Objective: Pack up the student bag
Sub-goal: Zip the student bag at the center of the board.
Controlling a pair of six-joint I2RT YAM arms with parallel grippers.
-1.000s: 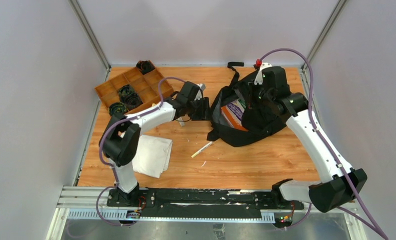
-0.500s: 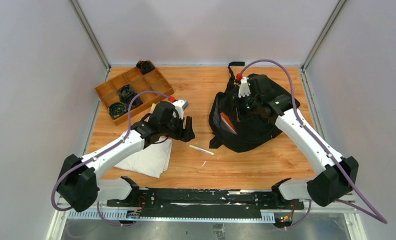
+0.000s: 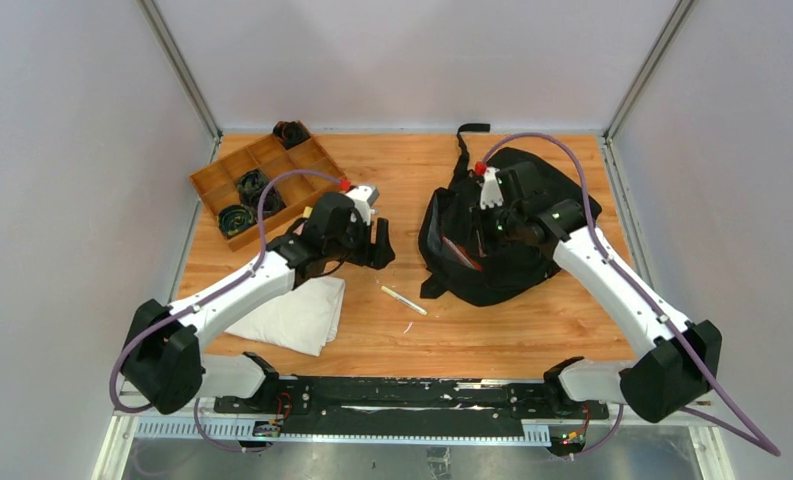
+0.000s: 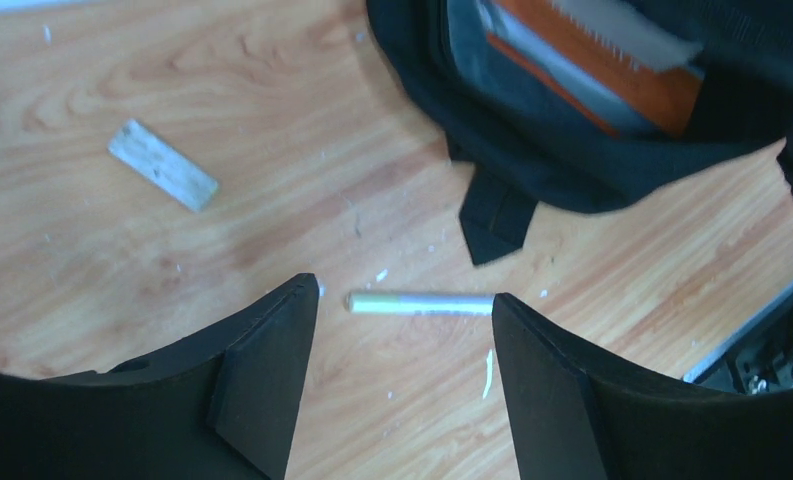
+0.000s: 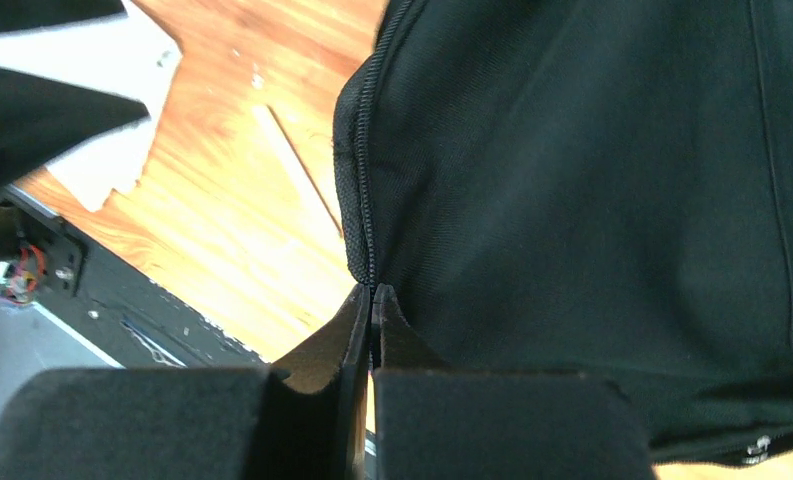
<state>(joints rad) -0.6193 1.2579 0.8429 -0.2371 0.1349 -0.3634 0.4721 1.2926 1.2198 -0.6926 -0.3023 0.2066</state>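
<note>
The student bag (image 3: 512, 240) lies at the right of the table, a black backpack with its left side gaping on an orange book (image 4: 612, 75). My right gripper (image 3: 487, 228) is over the bag's left part. In the right wrist view its jaws (image 5: 372, 292) are shut, and the bag's zipper edge (image 5: 364, 180) runs straight into the tips. My left gripper (image 3: 380, 246) hovers left of the bag, open and holding nothing. In its wrist view a white pen (image 4: 422, 302) lies on the wood below and between the spread fingertips (image 4: 272, 360).
A folded white cloth (image 3: 294, 312) lies under the left arm. The brown compartment tray (image 3: 272, 152), holding dark coiled items, stands at the back left. A small pale flat piece (image 4: 162, 178) rests on the wood. A bag strap (image 3: 464, 150) trails toward the back wall.
My left gripper drew back from the bag's opening to the left and opened wider. My right arm lowered the lifted flap, so the bag lies flatter. The pen shifted a little.
</note>
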